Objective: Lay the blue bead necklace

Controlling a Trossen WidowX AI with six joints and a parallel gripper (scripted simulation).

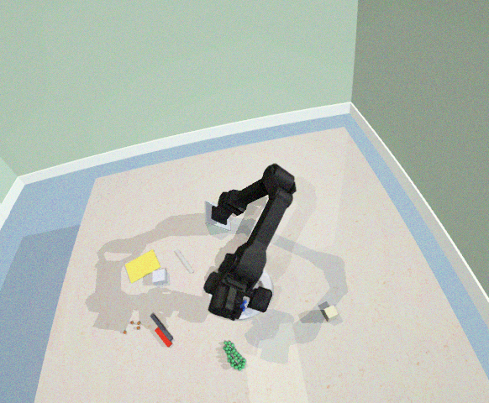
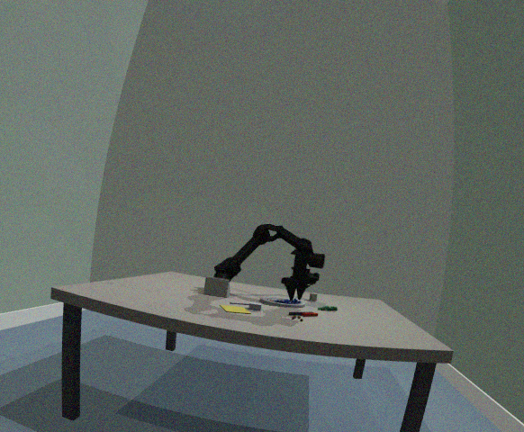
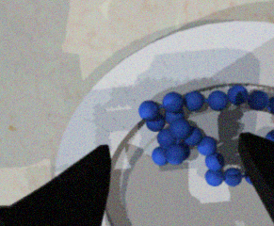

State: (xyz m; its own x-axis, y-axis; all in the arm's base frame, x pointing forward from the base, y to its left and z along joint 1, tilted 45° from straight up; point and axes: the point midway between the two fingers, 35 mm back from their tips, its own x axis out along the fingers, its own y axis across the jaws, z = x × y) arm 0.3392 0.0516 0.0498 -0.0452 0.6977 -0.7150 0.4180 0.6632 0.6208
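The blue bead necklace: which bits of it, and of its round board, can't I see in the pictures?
- Wrist view: the black finger of the gripper covers some beads of the blue bead necklace.
- Wrist view: the picture's edge cuts off the round bead board.
- Top view: the arm hides much of both.
- Exterior view: the beads are too small to count.

1 pale speckled table (image 1: 392, 269) (image 2: 355, 325) beneath clutter
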